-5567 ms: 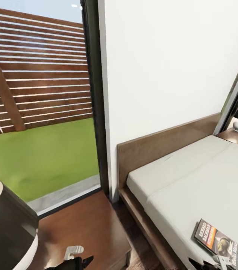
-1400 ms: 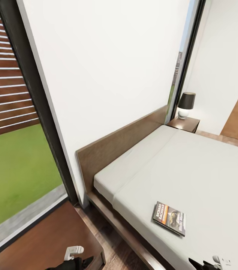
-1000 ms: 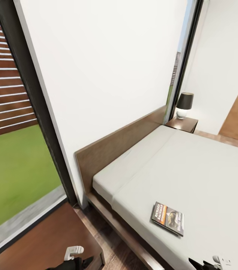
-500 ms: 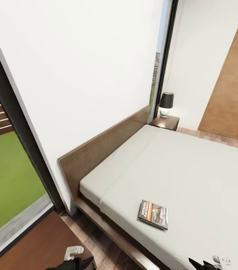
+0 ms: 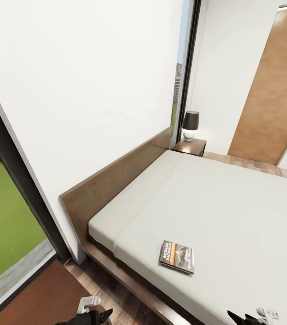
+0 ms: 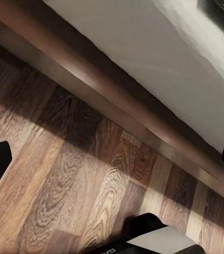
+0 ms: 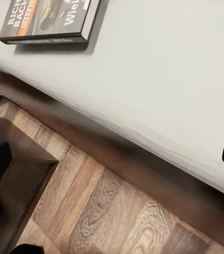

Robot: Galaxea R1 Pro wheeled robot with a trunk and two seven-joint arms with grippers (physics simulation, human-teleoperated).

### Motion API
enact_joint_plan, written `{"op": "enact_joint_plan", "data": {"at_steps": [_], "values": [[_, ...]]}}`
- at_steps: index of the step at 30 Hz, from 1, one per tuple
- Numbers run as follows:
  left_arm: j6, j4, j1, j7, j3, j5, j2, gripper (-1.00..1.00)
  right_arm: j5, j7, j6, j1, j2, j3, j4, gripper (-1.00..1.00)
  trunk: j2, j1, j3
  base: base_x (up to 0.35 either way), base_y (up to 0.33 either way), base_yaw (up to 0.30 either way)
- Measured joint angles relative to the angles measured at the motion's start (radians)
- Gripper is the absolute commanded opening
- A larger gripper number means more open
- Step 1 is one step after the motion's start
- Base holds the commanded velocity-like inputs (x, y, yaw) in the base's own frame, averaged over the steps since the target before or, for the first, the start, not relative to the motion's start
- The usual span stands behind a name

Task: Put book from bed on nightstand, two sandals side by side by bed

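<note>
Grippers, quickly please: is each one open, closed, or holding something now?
Left gripper: open, holding nothing.
Right gripper: open, holding nothing; the book lies on the bed.

The bed ran off the head view's right and lower edges, hiding its foot. The book was cut by the right wrist view's edge, its cover lettering partly lost. Both grippers were cropped at the head view's lower edge, their jaws' stance unclear. The lamp on the far nightstand was too small for detail.
</note>
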Motion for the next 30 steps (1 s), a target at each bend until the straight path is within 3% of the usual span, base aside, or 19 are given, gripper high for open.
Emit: {"op": "enact_joint_plan", "data": {"at_steps": [13, 30], "values": [[0.000, 0.000, 0.000, 0.000, 0.000, 0.000, 0.000, 1.00, 0.000, 0.001, 0.000, 0.000, 0.000, 0.000, 0.000, 1.00, 0.000, 0.000, 0.000, 0.000, 0.000, -0.019], [0.000, 0.000, 0.000, 0.000, 0.000, 0.000, 0.000, 1.00, 0.000, 0.002, 0.000, 0.000, 0.000, 0.000, 0.000, 1.00, 0.000, 0.000, 0.000, 0.000, 0.000, -0.266]]}}
